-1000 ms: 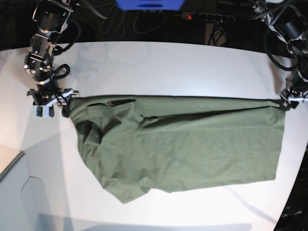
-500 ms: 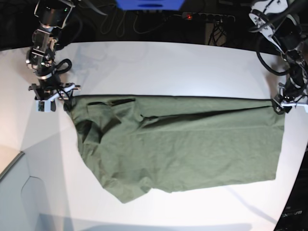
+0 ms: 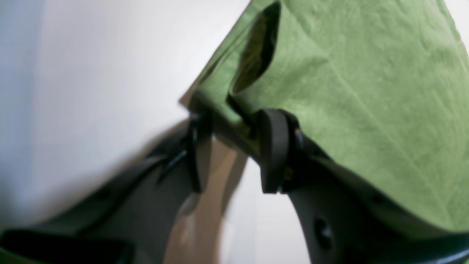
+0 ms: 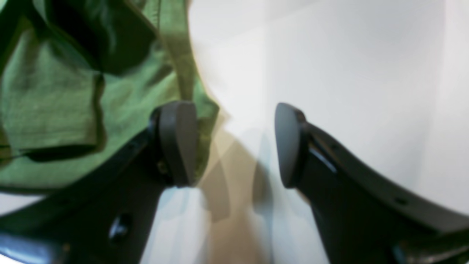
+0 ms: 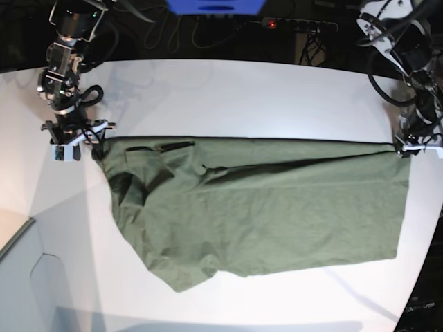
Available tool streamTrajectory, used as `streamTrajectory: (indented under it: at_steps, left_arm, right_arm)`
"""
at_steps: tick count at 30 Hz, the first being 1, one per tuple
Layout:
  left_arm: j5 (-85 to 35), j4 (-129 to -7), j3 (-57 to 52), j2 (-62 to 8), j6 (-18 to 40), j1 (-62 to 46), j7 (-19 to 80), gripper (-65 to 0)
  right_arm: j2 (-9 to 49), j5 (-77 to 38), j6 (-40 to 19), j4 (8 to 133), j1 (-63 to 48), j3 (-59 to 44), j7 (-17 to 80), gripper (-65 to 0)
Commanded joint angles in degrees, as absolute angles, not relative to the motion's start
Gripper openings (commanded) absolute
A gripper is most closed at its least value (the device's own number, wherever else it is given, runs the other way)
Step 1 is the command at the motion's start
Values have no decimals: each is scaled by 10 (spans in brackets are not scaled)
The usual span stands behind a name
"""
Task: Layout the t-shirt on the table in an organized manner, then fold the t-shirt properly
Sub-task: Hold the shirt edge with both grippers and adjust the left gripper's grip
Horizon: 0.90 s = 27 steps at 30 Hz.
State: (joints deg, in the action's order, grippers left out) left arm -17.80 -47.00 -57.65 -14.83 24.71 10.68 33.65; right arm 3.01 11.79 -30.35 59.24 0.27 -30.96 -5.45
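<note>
The t-shirt (image 5: 263, 207), wrinkly olive cotton, lies flat; left end effector (image 3: 234, 150) pinches its corner, right end effector (image 4: 234, 145) gapes wide.

The t-shirt (image 5: 256, 204) lies flat on the table (image 5: 242, 97), spanning from 9 o'clock to 3 o'clock across its centre. The right gripper (image 5: 76, 142) sits at the shirt's 10 o'clock corner, just beside the fabric edge. The left gripper (image 5: 410, 146) sits at the shirt's 2 o'clock corner, touching the fabric there.
</note>
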Motion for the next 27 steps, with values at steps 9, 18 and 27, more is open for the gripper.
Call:
streamTrajectory:
  at_steps: [9,18,27]
  left_arm:
    - [-178,-475,-608,-151,248,116,333,-412]
    - [-175,-434,-607,-151,248,145,328,-381]
    - [-176,-380,-607,-151,248,179,328,-384]
  right_arm:
    - [36,112,-300,602,14,-309,-71,-310]
    - [37,112,-300,602,14,-309,-71,-310]
    - [53,112,-300,602,14,-309,-70,-310]
